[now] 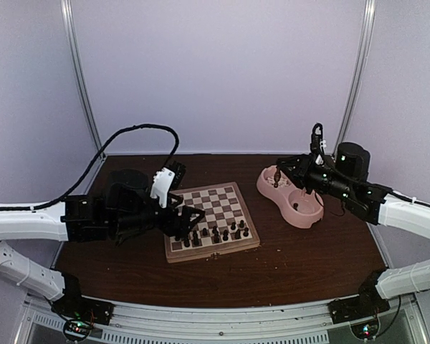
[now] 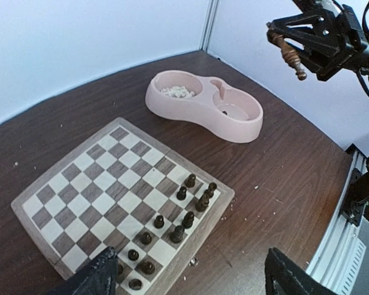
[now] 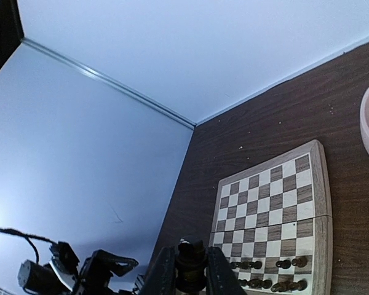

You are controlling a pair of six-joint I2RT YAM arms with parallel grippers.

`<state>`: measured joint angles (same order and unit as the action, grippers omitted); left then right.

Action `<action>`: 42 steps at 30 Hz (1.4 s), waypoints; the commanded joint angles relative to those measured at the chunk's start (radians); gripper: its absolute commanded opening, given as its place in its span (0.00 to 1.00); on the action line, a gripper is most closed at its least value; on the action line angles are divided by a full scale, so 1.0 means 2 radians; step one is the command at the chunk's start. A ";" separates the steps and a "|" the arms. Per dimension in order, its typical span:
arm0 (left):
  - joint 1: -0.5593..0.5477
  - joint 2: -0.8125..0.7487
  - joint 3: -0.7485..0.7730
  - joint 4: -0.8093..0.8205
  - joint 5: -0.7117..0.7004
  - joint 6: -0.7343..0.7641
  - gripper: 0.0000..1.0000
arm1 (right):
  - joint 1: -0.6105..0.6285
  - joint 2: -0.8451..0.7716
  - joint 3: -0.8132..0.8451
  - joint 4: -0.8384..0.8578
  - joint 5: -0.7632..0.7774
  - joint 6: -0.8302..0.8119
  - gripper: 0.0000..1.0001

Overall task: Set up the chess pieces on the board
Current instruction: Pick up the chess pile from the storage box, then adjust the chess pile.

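Hovering over the board's [image 1: 218, 201] left side, the left claw [image 2: 190, 279] gapes wide with nothing in it, its dark bulk hiding its 10 o'clock corner from above. Dark pieces [image 1: 218, 233] crowd the rows along the board's 6 o'clock edge. At 2 o'clock from the board sits a pink bowl [image 2: 197, 114], white pieces [image 2: 177, 92] heaped in one well. Above it the right claw [image 3: 190, 276] is clamped on a dark piece [image 3: 190, 261].
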<state>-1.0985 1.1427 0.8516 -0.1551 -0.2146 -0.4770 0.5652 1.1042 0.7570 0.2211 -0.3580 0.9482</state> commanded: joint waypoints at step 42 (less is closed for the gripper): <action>-0.106 0.262 0.072 0.444 -0.100 0.525 0.42 | 0.208 0.040 0.076 -0.170 0.305 0.343 0.16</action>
<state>-1.3090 1.6554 0.9710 0.7025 -0.4259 0.5880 0.9710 1.1873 0.9154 -0.1226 0.2127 1.6058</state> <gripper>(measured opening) 0.428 0.160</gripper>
